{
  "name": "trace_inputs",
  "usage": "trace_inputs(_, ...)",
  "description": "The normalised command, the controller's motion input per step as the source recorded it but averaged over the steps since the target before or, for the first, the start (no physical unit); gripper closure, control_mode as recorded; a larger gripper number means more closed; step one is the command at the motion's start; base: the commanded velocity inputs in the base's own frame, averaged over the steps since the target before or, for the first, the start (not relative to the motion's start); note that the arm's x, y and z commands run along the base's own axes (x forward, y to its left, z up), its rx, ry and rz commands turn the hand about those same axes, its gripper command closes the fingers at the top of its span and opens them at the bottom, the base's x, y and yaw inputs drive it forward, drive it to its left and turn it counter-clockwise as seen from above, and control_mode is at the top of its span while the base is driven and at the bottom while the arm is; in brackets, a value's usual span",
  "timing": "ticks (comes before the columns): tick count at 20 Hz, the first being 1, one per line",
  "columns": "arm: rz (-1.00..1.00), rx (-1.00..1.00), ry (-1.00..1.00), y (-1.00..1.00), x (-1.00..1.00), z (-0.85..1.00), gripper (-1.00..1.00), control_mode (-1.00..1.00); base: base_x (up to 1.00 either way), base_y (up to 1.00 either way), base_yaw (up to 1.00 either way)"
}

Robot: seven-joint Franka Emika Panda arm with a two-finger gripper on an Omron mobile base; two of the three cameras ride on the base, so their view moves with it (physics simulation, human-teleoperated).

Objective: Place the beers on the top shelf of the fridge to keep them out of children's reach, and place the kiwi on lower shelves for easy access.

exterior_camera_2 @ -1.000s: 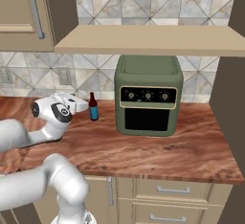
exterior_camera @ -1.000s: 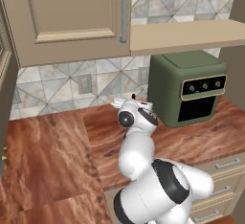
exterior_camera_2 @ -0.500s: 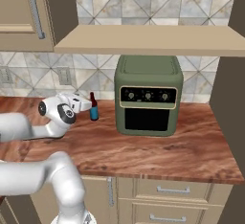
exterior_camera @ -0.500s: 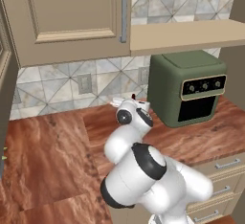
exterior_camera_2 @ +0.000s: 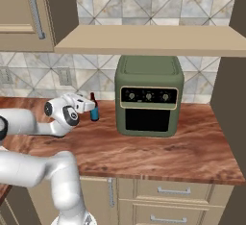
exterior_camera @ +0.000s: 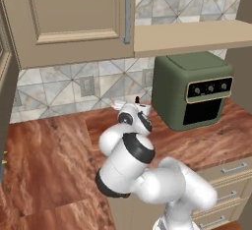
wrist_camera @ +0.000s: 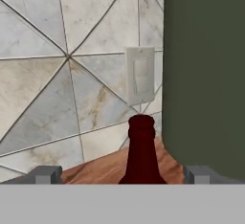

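A maroon beer bottle (wrist_camera: pixel 141 151) stands on the wooden counter (exterior_camera_2: pixel 158 152) between the gripper (wrist_camera: pixel 122 174)'s wide-open fingers (wrist_camera: pixel 47 174), untouched, beside the green oven (exterior_camera_2: pixel 149 96). The white arm (exterior_camera_2: pixel 29 121) reaches level toward the tiled wall.

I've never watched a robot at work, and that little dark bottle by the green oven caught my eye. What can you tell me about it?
The bottle is slim, glossy dark maroon glass with a red cap and a blue label low on its body. It stands upright on the reddish-brown wooden counter, near the tiled wall, just left of the green oven. The robot's hand is open, with the bottle's neck between the two fingertips; nothing visibly grips it yet.
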Motion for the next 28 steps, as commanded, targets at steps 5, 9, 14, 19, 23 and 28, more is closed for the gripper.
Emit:
trace_inputs(5, 0.0, 0.0, 0.0, 0.0, 0.31, -0.22, -1.0, -1.0, 0.0, 0.0, 0.0)
trace_inputs(9, 0.0, 0.0, 0.0, 0.0, 0.26, -0.22, -1.0, -1.0, 0.0, 0.0, 0.0)
trace_inputs(14, 0.0, 0.0, 0.0, 0.0, 0.25, -0.2, -1.0, -1.0, 0.0, 0.0, 0.0)
trace_inputs(19, 0.0, 0.0, 0.0, 0.0, 0.22, -0.14, -1.0, -1.0, 0.0, 0.0, 0.0)
trace_inputs(23, 0.0, 0.0, 0.0, -0.04, 0.13, -0.13, -1.0, -1.0, 0.0, 0.0, 0.0)
trace_inputs(28, 0.0, 0.0, 0.0, -0.13, 0.04, -0.14, 1.0, -1.0, 0.0, 0.0, 0.0)
